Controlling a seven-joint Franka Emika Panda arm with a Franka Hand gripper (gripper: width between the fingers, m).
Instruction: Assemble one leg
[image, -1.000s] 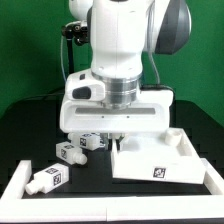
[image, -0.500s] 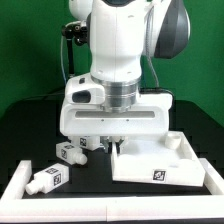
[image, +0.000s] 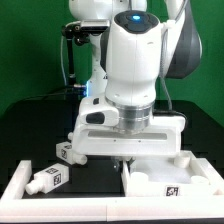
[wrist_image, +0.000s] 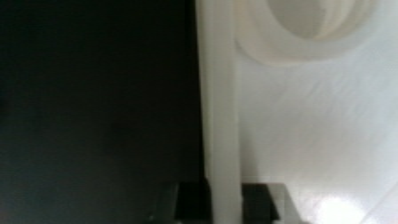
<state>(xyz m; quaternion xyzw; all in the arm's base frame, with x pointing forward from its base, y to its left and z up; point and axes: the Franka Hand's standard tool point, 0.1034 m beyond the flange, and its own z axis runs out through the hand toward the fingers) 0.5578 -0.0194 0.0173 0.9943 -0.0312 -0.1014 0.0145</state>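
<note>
Gripper (image: 125, 160) low at right, jaws clamped on white tray (image: 200, 178) rim; one leg (image: 68, 153) just left of jaws, second leg (image: 45, 179) farther left, nearer, lying lengthwise left-to-right on dark table (image: 100, 186).

Arm (image: 135, 60): white glossy shell, rounded. Dk grey joint cover (image: 188, 45) on exterior view's right. Blue LED (image: 137, 15) up top. Ribbed grey flange (image: 135, 117). Gripper (image: 124, 158) housing white, boxy; fingers (wrist_image: 187, 200) blk. Blk cable (image: 68, 50).
</note>
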